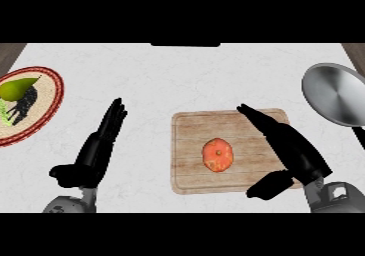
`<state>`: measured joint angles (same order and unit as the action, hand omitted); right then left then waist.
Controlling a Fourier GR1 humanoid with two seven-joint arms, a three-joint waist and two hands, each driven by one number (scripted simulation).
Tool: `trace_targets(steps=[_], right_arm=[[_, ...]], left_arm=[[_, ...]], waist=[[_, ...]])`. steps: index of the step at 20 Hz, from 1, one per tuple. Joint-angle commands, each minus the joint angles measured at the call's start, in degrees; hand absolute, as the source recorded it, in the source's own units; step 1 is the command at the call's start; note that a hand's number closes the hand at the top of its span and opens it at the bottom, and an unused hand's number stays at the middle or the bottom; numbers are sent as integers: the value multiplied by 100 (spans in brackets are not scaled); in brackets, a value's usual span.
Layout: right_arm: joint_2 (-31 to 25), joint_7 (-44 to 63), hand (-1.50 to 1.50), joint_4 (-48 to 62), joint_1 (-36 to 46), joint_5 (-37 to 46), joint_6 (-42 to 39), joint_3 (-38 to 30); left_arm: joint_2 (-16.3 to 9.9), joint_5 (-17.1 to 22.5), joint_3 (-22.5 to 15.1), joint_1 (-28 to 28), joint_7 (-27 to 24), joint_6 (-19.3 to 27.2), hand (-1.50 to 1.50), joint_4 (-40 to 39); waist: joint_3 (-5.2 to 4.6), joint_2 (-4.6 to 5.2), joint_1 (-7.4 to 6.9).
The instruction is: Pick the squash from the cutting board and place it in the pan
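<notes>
Seen from above, a pale counter (177,75) is filling the view. A wooden board (196,175) is lying a little right of centre, and an orange squash (218,155) is sitting near its middle, untouched by either hand.

The right hand (292,150) is reaching in from the lower right and lying over the board's right side. Its fingers are stretched out straight, pointing up and to the left, and its thumb is sticking out low over the board's lower right corner. It is open and gripping nothing, and the squash is lying just to its left.

The left hand (96,150) is showing at the lower left, over bare counter, well apart from the board. Its fingers are straight too, pointing upward, holding nothing.

A silver pan (336,95) is sitting at the right edge, its dark handle running downward. At the left edge a red-rimmed plate (48,107) is holding a green pear (16,89).
</notes>
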<state>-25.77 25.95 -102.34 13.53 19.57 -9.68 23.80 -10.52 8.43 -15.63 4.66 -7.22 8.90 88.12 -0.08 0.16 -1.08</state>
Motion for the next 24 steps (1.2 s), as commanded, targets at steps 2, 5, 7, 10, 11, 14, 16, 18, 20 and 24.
trace_targets(steps=[2, 5, 7, 10, 11, 14, 16, 18, 20, 24], right_arm=[[373, 602, -150, 921, 800, 581, -513, 590], [647, 727, -150, 1004, 620, 864, -596, 778], [887, 1251, -150, 559, 545, 937, -851, 849], [1204, 873, -150, 1110, 653, 1135, -937, 466], [1118, 711, -150, 1034, 475, 1074, -1028, 329], [1304, 848, -150, 827, 30, 1580, -771, 662], [1572, 855, -150, 1211, 620, 1463, -1178, 176], [1659, 421, -150, 1705, 710, 1650, -920, 18], [1762, 411, -150, 1494, 191, 1989, -641, 247], [1887, -132, -150, 2043, 268, 2129, -430, 12]], left_arm=[[-43, 72, 153, 31, 7, -126, 0, -21], [163, -58, 115, 46, -198, -108, 0, -213], [72, -82, 277, 47, 53, -85, 0, 12], [74, -241, 251, -289, 360, -93, 0, 479], [31, -200, 435, -160, 164, -260, 0, 247], [215, -236, 445, -109, -11, -303, 0, -3], [323, -439, 294, -233, 493, -122, 0, 578], [356, -388, 469, -109, -10, -364, 0, -74], [481, -521, 303, -267, 222, -275, 0, 276], [490, -537, 474, -159, 117, -413, 0, 114]], waist=[[5, 1, -11], [6, -9, 74], [7, -21, 98], [9, -19, 86], [8, -18, 98], [8, -18, 114], [9, -18, 88], [8, -13, 92], [9, -17, 101], [9, -12, 94]])
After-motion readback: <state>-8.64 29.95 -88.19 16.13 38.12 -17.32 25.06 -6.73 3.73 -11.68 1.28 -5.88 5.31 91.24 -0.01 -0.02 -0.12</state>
